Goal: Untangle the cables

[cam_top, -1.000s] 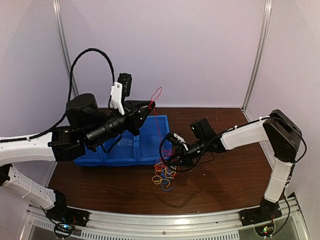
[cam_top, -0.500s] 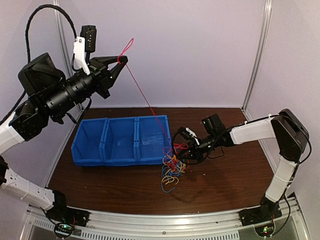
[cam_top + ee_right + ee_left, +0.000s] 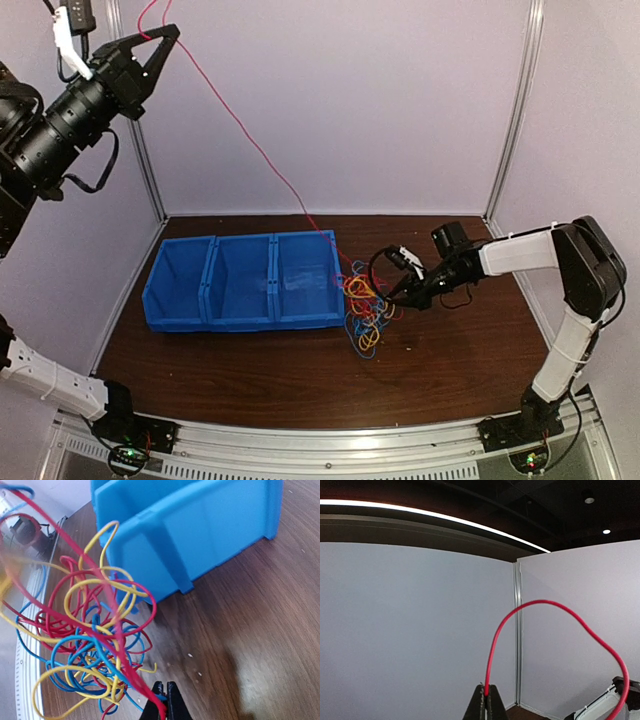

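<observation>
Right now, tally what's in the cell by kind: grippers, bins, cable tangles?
Grippers: 2, left gripper and right gripper
Bins: 1, blue bin
Cable tangles: 1, cables, with a red strand running up to the left gripper
Total: 4

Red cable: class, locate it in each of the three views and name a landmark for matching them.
Top external: the red cable runs straight from the left gripper, top left, down to the tangle beside the blue bin.
Left wrist: the red cable arches up from bottom centre.
Right wrist: the red cable crosses diagonally to bottom centre.
Landmark: blue bin, absent from left wrist.
</observation>
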Available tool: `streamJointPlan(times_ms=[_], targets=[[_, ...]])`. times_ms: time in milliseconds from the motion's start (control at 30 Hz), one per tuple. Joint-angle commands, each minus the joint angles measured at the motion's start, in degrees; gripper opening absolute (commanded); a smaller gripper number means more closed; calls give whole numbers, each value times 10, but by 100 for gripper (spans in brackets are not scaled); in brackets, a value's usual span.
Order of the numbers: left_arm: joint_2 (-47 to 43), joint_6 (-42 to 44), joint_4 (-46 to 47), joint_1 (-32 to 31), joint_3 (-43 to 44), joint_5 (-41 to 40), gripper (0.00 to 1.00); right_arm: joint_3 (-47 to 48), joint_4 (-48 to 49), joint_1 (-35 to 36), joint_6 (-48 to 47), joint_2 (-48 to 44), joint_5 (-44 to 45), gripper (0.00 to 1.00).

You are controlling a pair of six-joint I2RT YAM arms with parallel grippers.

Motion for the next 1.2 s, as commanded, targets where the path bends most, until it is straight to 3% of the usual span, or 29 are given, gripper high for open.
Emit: streamJointPlan(times_ms=[0,300,533,667,833,967,1167], targets=[[-11,21,67,4,-2,-11,0,-13,-77,-47,-54,-32,32,0],[-25,31,78,4,-18,-16,0,-25,-87,-141,-68,-54,34,0],[-65,4,95,4,-71,-25,0,-30,-95,-163,-83,-85,18,0],[-66,-54,71,4,-145,-16,0,-30,-118,-132,-109,-152,7,18],[-79,-150,101,4,-291,2,0,-24,-153,-56,-161,-200,86,46],[-104,-204,133,4,-377,9,0,-34,-155,19,-200,-219,153,58],[-148,-227,121,4,-424,-22,0,2,-147,94,-239,-174,198,76]])
